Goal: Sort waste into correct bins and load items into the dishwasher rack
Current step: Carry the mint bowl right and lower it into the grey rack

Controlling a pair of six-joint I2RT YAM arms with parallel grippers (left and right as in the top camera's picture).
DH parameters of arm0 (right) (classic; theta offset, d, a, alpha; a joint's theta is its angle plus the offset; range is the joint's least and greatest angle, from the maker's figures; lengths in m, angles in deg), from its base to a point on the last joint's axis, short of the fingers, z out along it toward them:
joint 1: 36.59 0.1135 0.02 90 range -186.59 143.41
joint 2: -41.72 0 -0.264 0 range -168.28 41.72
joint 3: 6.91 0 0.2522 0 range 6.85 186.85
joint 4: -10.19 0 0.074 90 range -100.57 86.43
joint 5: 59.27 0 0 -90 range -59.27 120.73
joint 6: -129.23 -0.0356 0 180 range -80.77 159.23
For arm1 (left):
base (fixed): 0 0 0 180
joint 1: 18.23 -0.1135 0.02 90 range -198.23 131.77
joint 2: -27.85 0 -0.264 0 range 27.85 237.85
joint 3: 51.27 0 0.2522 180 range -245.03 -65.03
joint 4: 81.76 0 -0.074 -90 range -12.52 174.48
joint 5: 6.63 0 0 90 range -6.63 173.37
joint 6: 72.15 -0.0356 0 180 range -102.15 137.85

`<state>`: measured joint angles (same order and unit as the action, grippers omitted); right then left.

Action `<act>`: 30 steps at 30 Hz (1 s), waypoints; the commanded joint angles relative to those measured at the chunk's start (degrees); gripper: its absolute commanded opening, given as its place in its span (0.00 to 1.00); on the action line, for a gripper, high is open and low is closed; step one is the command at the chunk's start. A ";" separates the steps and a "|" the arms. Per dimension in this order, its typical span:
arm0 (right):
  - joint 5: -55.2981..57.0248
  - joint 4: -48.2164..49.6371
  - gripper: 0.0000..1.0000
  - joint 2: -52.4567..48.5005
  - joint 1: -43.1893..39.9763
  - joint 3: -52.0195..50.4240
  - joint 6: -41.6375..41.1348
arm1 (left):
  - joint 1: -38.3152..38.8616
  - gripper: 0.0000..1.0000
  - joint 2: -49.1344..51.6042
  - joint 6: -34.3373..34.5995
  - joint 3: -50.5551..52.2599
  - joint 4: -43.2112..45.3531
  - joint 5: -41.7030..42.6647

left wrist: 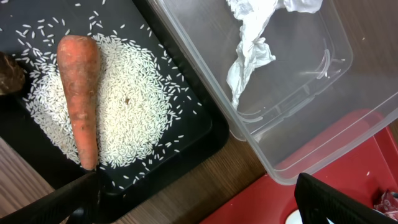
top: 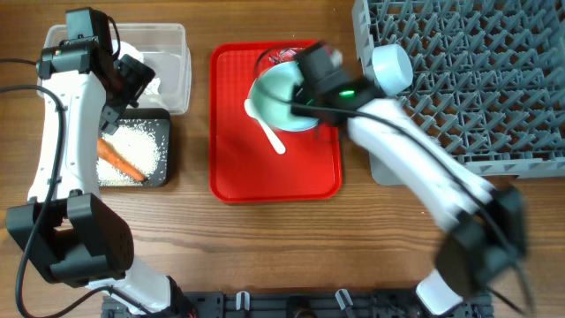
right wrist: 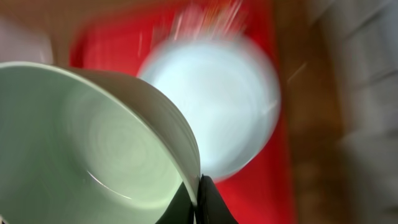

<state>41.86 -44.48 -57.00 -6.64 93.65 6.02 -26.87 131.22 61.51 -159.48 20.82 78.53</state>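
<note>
While the left gripper [left wrist: 199, 208] hangs wide open and empty over the black tray [left wrist: 205, 146] and clear tub [left wrist: 298, 124], the right gripper [right wrist: 198, 196] pinches the rim of the mint bowl [right wrist: 93, 143], which is tilted above the pale blue plate [right wrist: 230, 106] on the red tray [top: 238, 168]. Waste sorting looks largely done: carrot [left wrist: 81, 93] and rice [left wrist: 137, 106] lie in the black tray and the tissue [left wrist: 252, 50] in the tub. Loading appears to be the step in hand. The next move probably calls for carrying the bowl right to the dishwasher rack [top: 477, 79] and seating it between pegs without the thin pinch slipping. The white spoon [top: 272, 132] lies on the red tray.
</note>
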 commanded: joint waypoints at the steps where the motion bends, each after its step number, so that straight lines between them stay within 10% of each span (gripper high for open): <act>1: 28.11 2.75 0.04 8.28 -4.26 1.70 7.37 | 0.07 1.00 -1.57 0.72 -0.07 -0.07 -0.59; 6: 44.87 12.48 0.04 8.68 -11.13 1.70 23.80 | 0.07 1.00 -1.57 0.72 -0.07 -0.07 -0.59; 20: 47.98 32.11 0.04 -6.93 -25.79 1.68 70.23 | 0.07 1.00 -1.57 0.72 -0.07 -0.07 -0.59; 30: 48.00 39.08 0.04 -14.91 -26.77 1.68 73.81 | 0.07 1.00 -1.57 0.72 -0.07 -0.07 -0.59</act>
<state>88.33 -6.71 -69.46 -33.28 95.40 77.23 -26.87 131.22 61.51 -159.48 20.82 78.53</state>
